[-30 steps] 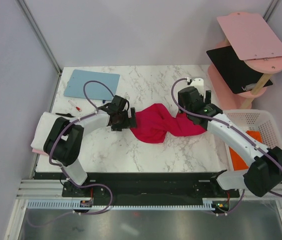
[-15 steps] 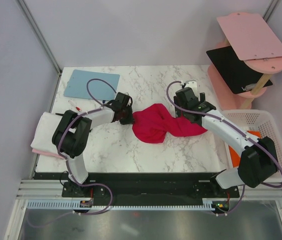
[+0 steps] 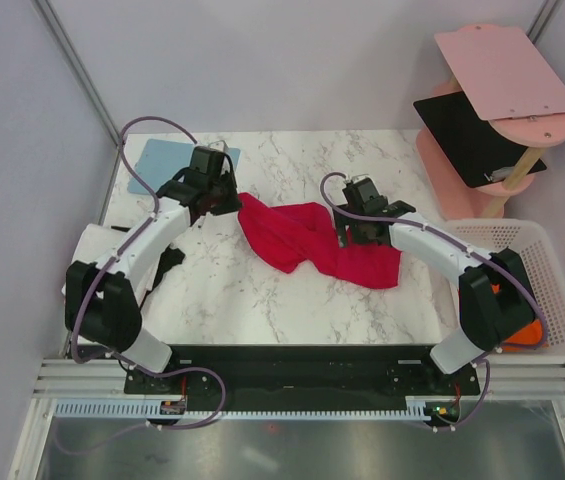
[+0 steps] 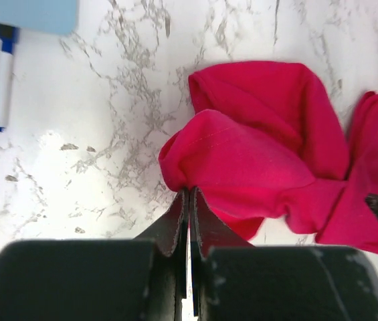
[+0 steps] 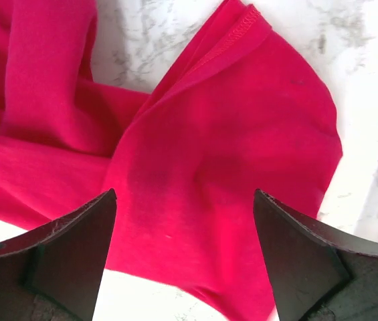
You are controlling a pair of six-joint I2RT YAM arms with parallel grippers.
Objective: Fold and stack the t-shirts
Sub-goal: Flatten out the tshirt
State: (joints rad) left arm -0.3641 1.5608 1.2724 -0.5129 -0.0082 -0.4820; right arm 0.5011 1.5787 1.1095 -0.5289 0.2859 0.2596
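Observation:
A crimson red t-shirt (image 3: 297, 235) lies crumpled and stretched across the middle of the marble table (image 3: 262, 300). My left gripper (image 3: 232, 200) is at its back left corner. In the left wrist view the jaws are shut on a fold of the shirt's edge (image 4: 189, 190). My right gripper (image 3: 354, 232) hangs open over the shirt's right part, its fingertips (image 5: 102, 204) wide apart above flat red cloth (image 5: 202, 174). A folded white t-shirt (image 3: 87, 250) lies at the table's left edge, and an orange t-shirt (image 3: 528, 332) lies in the basket.
A light-blue board (image 3: 147, 165) lies at the back left, with a blue-and-white marker (image 4: 1, 73) near it. A white mesh basket (image 3: 552, 260) stands off the table's right side. Pink and black panels (image 3: 492, 90) on a stand rise at the back right.
My left gripper shut on the red shirt's left edge and pulled it toward the back left, stretching the cloth. My right gripper moved left and toward the front over the shirt's right part.

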